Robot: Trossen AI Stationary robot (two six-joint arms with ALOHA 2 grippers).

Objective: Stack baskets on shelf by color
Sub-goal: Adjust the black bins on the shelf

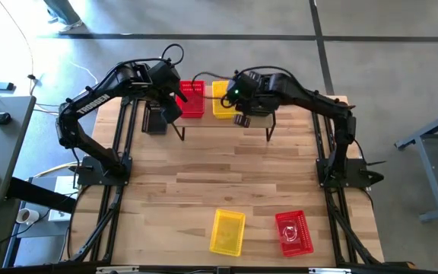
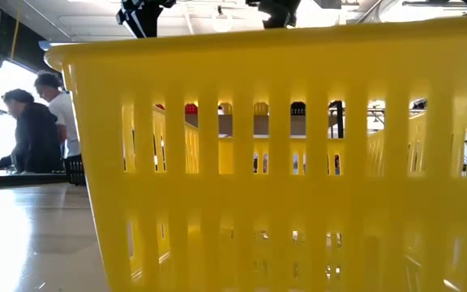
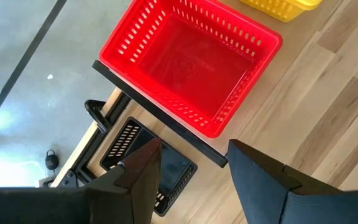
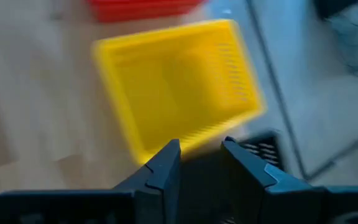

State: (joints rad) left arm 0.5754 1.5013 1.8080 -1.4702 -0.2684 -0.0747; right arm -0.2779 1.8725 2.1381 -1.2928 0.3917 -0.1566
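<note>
**Shelf at far edge holds one red, one yellow, one black basket; both arms above it**

Shelf (image 1: 226,125) stands at the far edge of the table (image 1: 204,183). On its plank: red basket (image 1: 192,99) to the left, yellow basket (image 1: 222,99) just beside it on the right, then a black basket. Red and yellow upright, open side up. The left wrist view looks into the red one and it is empty. The right wrist view shows the yellow one's interior, motion-blurred, nothing visible inside.

Another black basket (image 1: 155,120) sits lower down by the shelf's left end, seen in the left wrist view past the plank edge; whether it rests on the table or below it I cannot tell.

Near edge of table: second yellow basket (image 1: 227,231) and second red basket (image 1: 293,232), near each other but apart, both loose on the tabletop. The near yellow one fills the low view and blocks almost all of the shelf from that camera.

Left gripper (image 3: 191,171) hovers above the shelf's left part beside the red basket, fingers part open, holding nothing. Right gripper (image 4: 201,155) hangs over the shelf by the yellow basket, fingers narrowly apart, nothing between them.

Two people (image 2: 43,122) stand in the room beyond the table.
</note>
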